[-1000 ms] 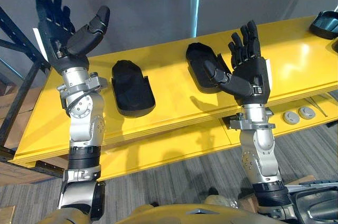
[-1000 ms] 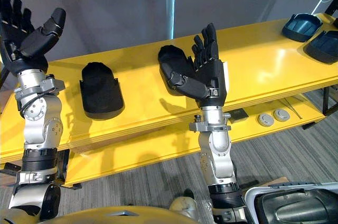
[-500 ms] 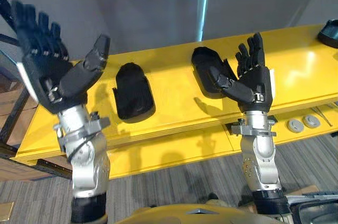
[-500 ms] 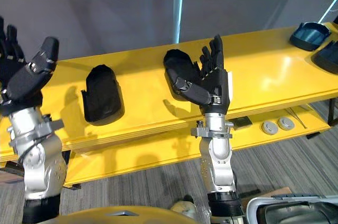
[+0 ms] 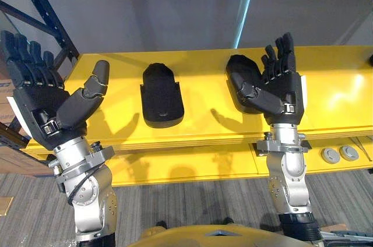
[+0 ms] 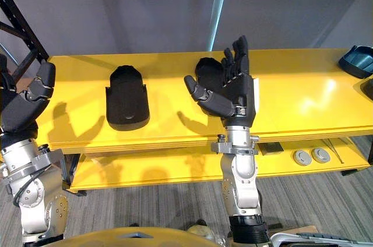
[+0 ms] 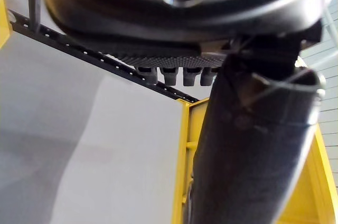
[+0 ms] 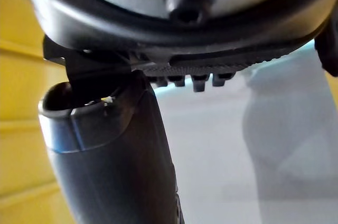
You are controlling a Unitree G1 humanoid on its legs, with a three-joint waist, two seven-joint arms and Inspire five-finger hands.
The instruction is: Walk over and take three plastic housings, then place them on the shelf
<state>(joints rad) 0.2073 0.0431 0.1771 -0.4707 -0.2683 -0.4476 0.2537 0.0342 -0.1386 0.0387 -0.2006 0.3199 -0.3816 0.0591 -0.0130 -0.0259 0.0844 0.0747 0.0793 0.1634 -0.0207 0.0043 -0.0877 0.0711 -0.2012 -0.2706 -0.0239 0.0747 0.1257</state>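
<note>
Housing (image 5: 238, 71) half behind right hand (image 5: 281, 92)

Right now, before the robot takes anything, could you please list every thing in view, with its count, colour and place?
black plastic housings: two, black, on the upper shelf; one left of the middle, the other partly behind the right hand
dark shells: two, far right end of the upper shelf
round discs: two, grey, lower shelf, right side
upper shelf: one, yellow
lower shelf: one, yellow
rack upright: one, dark blue, far left
left hand: dark, open, raised, empty
right hand: dark, open, raised, empty
</note>
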